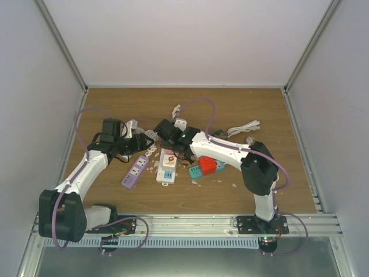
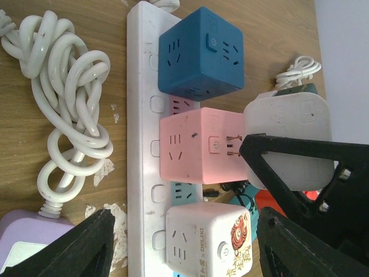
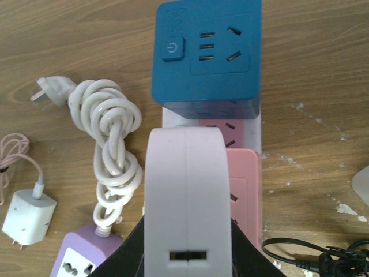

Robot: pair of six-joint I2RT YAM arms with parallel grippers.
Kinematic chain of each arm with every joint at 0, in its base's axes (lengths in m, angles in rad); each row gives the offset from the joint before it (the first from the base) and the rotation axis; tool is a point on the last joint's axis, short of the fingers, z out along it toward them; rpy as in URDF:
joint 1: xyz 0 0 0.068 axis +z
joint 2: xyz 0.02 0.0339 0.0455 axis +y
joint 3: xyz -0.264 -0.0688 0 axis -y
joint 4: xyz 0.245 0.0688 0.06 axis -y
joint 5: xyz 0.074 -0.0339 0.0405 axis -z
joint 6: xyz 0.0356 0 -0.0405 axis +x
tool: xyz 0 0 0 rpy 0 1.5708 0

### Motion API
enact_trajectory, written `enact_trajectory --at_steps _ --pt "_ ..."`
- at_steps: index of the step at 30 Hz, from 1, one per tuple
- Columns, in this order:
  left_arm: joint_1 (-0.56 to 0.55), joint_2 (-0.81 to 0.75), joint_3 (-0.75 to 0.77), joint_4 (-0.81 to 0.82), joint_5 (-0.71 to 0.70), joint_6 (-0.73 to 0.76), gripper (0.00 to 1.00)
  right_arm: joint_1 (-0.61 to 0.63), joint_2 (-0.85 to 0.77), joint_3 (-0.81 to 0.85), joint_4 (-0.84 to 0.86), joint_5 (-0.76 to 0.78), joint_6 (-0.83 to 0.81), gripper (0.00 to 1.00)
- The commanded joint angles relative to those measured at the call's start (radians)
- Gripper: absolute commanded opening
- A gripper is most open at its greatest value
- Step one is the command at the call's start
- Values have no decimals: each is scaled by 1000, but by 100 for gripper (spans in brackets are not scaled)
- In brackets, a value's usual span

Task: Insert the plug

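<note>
On wood-grain table (image 1: pixel 242 107) | rounded matte-white plug (image 3: pixel 184 190) | glossy pink cube socket (image 2: pixel 196 144)

You've got a brown wooden tabletop (image 1: pixel 242 190) w/ small white scraps (image 1: pixel 233 185) scattered on it. A blue plastic cube socket (image 2: pixel 202 52) w/ a power button on one face sits at one end of the cube row. A white cube socket w/ a red printed picture (image 2: pixel 207 242) sits at the other end.

In the right wrist view, look left of the blue cube for these:
- A thick white knotted cable (image 3: pixel 112 150). Its flat-pin plug (image 3: pixel 51 91) lies free on the wood, and the other end runs into a lilac plastic power strip (image 3: pixel 86 259).
- Further left, a small white USB charger (image 3: pixel 26 216) w/ a thin pinkish lead (image 3: pixel 17 144).
- Bottom right, a thin black cable (image 3: pixel 305 259).

In the top view, a red block (image 1: pixel 209 165) sits on top of a teal power strip. A coiled white lead (image 1: pixel 245 127) lies apart, to the right.
</note>
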Motion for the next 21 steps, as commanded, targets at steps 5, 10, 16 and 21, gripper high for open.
enact_trajectory --at_steps 5,10,16,21 --pt "6 8 -9 54 18 18 68 0 34 22 -55 61 32 1" --pt "6 12 -9 56 26 18 68 -1 42 28 -65 59 34 1" --pt "7 13 -12 56 24 20 68 -12 69 33 -102 28 29 1" --pt "6 14 -14 59 21 22 67 -34 79 28 -137 -23 -3 0"
